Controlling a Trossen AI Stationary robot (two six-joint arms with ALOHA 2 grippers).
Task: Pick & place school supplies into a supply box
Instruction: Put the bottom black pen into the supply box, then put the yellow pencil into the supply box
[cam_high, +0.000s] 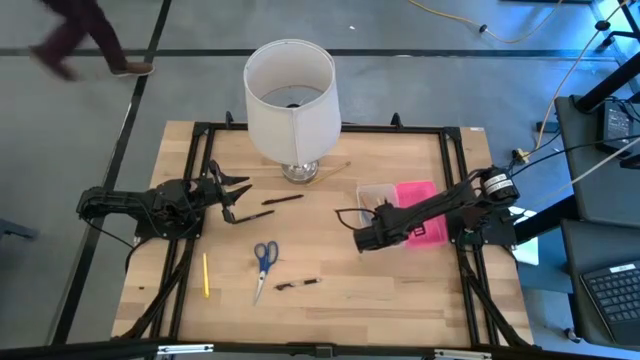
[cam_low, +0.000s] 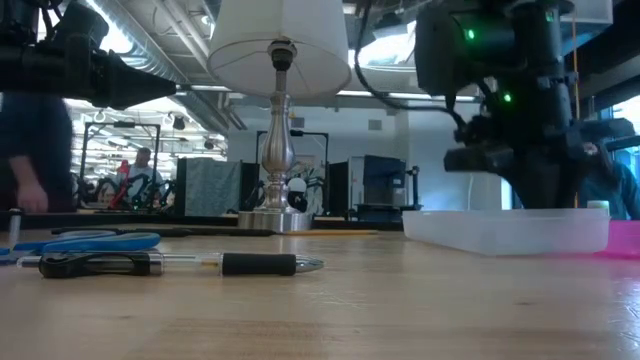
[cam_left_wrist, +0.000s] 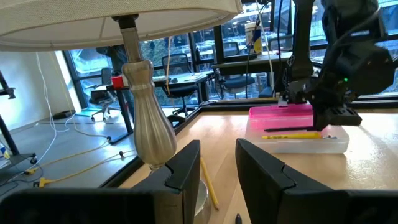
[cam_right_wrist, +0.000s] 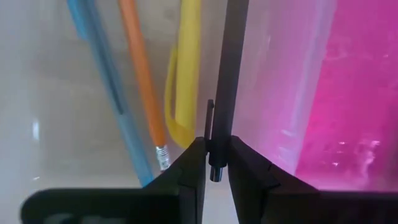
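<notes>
The supply box, a clear tray (cam_high: 373, 192) with its pink lid (cam_high: 417, 193) beside it, sits at the table's right. In it lie a blue pen (cam_right_wrist: 106, 81), an orange pencil (cam_right_wrist: 140, 74) and a yellow marker (cam_right_wrist: 185, 68). My right gripper (cam_right_wrist: 214, 162) hangs over the tray, pointing down, shut on a dark pen (cam_right_wrist: 233, 62). On the table lie blue-handled scissors (cam_high: 264, 258), a yellow pencil (cam_high: 206, 275) and two dark pens (cam_high: 298, 284) (cam_high: 283, 200). My left gripper (cam_left_wrist: 217, 171) waits open at the left, level, facing the lamp. My right gripper pinches the dark pen near its clip end (cam_right_wrist: 212, 146) between its two fingers. The fingers come from above, pointing steeply down, and lie across the pen. The pen reaches out from the fingers over the tray, beside the pink lid; whether its far end rests on anything I cannot tell.
A white lamp (cam_high: 291, 100) with a metal base (cam_high: 299, 172) stands at the table's far middle, close to the tray and to my left gripper. Another pencil (cam_high: 335, 165) lies by the lamp's base. Bare wood stretches along the near edge.
</notes>
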